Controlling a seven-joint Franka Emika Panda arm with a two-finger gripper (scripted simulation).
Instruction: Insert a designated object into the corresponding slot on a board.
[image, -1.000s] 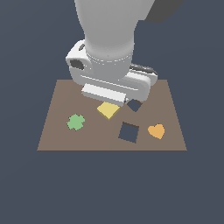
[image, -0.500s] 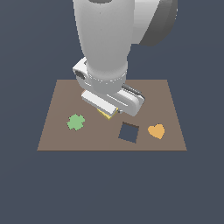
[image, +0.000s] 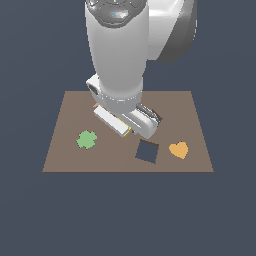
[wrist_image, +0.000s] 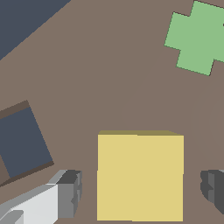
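Exterior view: the arm has dropped lower over the board (image: 65, 150) than half a second ago, hiding all but a sliver of the yellow block (image: 129, 132); the slot (image: 147, 151) lies just beside.

Wrist view: gripper (wrist_image: 142, 188) wide, fingers (wrist_image: 70, 192) straddling the block (wrist_image: 140, 175) (not touching).

There were no words to read. No numbers or signs showed on anything in either view.
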